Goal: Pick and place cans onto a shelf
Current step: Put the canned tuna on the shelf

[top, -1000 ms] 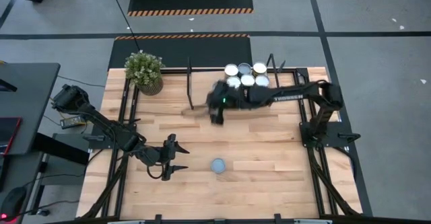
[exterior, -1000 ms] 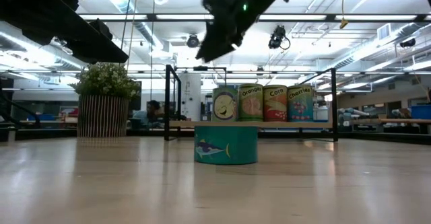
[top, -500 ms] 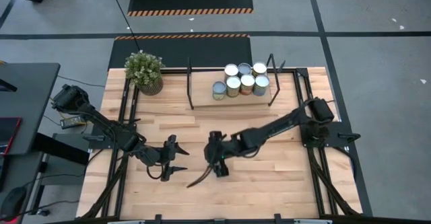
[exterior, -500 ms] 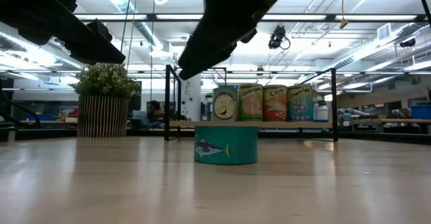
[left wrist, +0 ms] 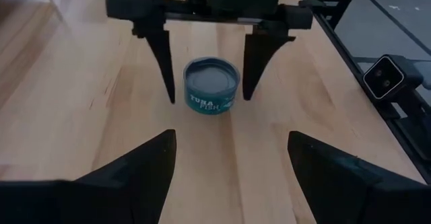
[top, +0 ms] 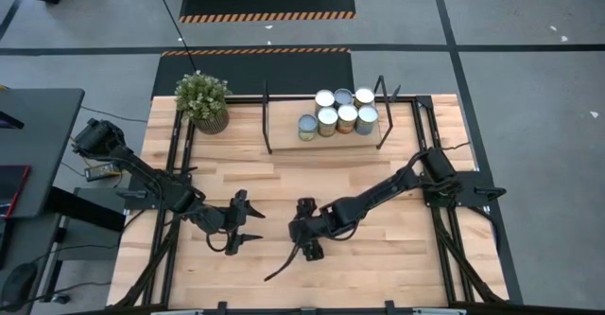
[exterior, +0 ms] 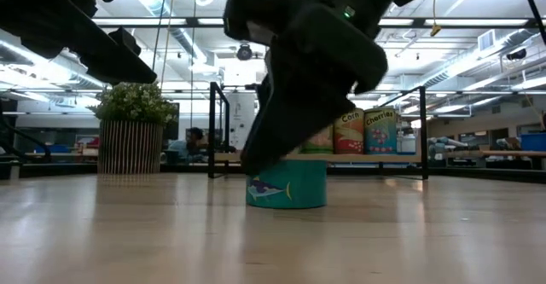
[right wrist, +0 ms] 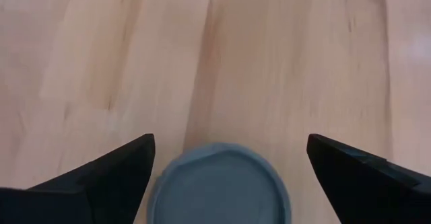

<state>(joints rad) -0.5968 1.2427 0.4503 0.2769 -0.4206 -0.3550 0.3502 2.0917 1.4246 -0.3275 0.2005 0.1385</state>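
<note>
A short teal tuna can [left wrist: 211, 86] with a blue-grey top [right wrist: 219, 183] stands upright on the tabletop near the front centre. It also shows in the low view [exterior: 286, 192]. My right gripper [left wrist: 210, 97] hangs over it, open, one finger on each side and apart from it; in the high view [top: 307, 242] it hides the can. My left gripper [top: 260, 226] is open and empty, to the can's left, pointing at it. Several cans [top: 340, 113] stand on the light-wood shelf [top: 284, 143] at the far side.
A potted green plant [top: 201, 98] stands at the table's far left corner. The shelf's black posts [top: 267, 116] rise at its ends. Bare wood [top: 378, 249] lies to the right of the tuna can.
My right gripper has swung from the shelf at the far side toward the table's near edge and gone down over the tuna can, so that its fingers now stand on either side of the can. The can has stayed in place.
</note>
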